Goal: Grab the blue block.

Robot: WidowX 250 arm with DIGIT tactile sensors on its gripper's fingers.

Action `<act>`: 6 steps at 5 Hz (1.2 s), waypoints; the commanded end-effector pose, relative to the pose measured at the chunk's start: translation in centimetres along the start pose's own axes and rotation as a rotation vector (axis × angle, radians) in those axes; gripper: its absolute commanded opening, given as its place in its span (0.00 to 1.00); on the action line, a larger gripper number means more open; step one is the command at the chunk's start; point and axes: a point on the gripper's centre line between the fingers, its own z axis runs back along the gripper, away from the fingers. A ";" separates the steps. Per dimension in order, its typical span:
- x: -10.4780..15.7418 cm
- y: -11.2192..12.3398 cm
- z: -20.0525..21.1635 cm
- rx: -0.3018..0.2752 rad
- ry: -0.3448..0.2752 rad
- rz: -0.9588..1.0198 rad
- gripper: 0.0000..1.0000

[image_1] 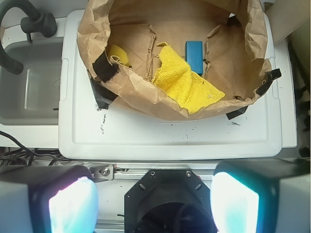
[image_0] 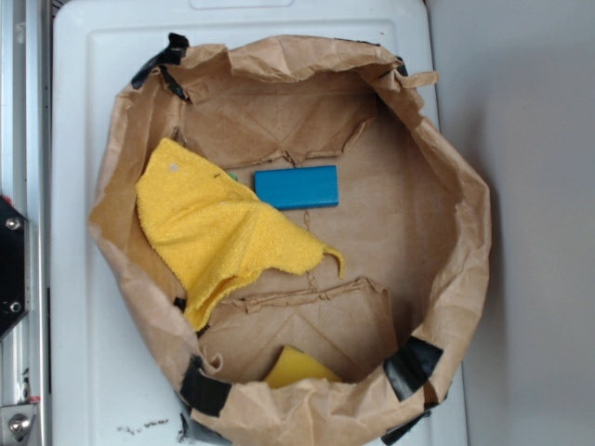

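Note:
The blue block [image_0: 297,187] lies flat on the floor of an open brown paper bag [image_0: 446,186], just right of a crumpled yellow cloth [image_0: 214,228] that touches its left end. In the wrist view the blue block [image_1: 194,56] shows far ahead inside the bag, beside the yellow cloth [image_1: 184,82]. My gripper [image_1: 154,201] is open, its two pale fingertips [image_1: 73,206] wide apart at the bottom of the wrist view, well short of the bag and above the robot's black base. The gripper does not show in the exterior view.
The bag stands on a white plastic lid [image_0: 79,307]. A yellow sponge-like piece [image_0: 297,367] lies at the bag's near edge, partly hidden by its wall. A grey sink [image_1: 29,82] with a black faucet [image_1: 29,22] sits left of the lid in the wrist view.

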 end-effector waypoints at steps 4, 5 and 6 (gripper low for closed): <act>5.2 4.8 -0.3 -0.037 -0.037 0.036 1.00; 5.2 4.8 -0.3 -0.037 -0.037 0.036 1.00; 5.2 4.8 -0.3 -0.037 -0.037 0.036 1.00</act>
